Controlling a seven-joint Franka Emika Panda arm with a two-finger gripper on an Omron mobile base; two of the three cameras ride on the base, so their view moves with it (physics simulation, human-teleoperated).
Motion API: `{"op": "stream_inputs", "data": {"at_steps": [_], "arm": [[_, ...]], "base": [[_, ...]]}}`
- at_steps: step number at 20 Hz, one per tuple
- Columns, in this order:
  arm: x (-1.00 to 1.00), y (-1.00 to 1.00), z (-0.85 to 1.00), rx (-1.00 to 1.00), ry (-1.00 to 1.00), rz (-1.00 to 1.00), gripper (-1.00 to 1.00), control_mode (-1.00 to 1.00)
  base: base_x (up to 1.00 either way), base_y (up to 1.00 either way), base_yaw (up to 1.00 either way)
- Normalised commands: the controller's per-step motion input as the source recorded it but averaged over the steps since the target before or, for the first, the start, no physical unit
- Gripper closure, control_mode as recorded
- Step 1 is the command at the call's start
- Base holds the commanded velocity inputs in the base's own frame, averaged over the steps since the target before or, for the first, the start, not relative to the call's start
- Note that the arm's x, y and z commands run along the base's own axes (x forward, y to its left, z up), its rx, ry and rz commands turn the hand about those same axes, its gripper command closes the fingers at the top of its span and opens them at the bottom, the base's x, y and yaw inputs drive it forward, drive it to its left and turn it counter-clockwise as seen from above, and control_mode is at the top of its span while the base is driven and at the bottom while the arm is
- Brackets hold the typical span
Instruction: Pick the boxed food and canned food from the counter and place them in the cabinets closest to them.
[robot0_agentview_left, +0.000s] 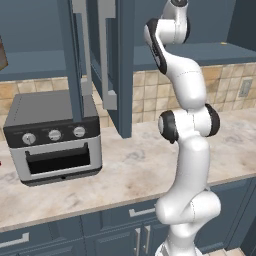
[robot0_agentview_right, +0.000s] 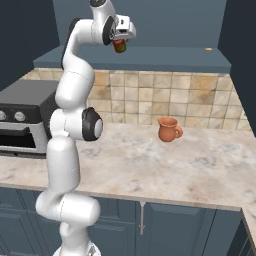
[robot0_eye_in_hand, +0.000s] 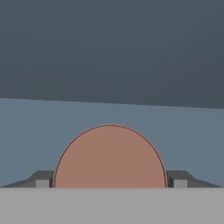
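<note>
Right base view gives the widest look: the cabinets (robot0_agentview_right: 150, 30) hang open above a tiled wall, their blue shelf (robot0_agentview_right: 165, 60) running across the upper part of the picture. Below it the counter (robot0_agentview_right: 165, 165) stretches pale and marbled, with a toaster oven (robot0_agentview_right: 20, 120) at its left end and a terracotta mug (robot0_agentview_right: 169, 129) standing alone near the wall, well apart from the arm. From the left base view the same toaster oven (robot0_agentview_left: 55, 137) sits under an open cabinet door (robot0_agentview_left: 112, 65), with the counter (robot0_agentview_left: 135, 170) bare in front of it.

The arm reaches up into the cabinet, and the gripper (robot0_agentview_right: 120, 45) is at shelf height. The canned food (robot0_agentview_right: 119, 46) sits between the fingers just above the shelf; whether it rests on the shelf is hard to tell at this size.

Hand view shows the can's round end (robot0_eye_in_hand: 110, 157) close up, with one fingertip (robot0_eye_in_hand: 42, 180) on each side. The jaws stand wide, and a narrow gap seems to show beside the can, so I cannot tell whether they grip it.
</note>
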Motion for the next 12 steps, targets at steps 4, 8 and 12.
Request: {"op": "stream_inputs", "data": {"at_steps": [4, 8, 12], "arm": [[-0.01, 0.00, 0.03, 0.00, -0.01, 0.00, -1.00, -1.00], [-0.27, -0.02, 0.17, 0.00, -0.03, 0.00, -1.00, -1.00], [-0.50, -0.04, 0.24, 0.01, -0.03, 0.00, -1.00, -1.00]], "base": [[0.00, 0.00, 0.00], [0.00, 0.00, 0.00], [0.00, 0.00, 0.00]]}}
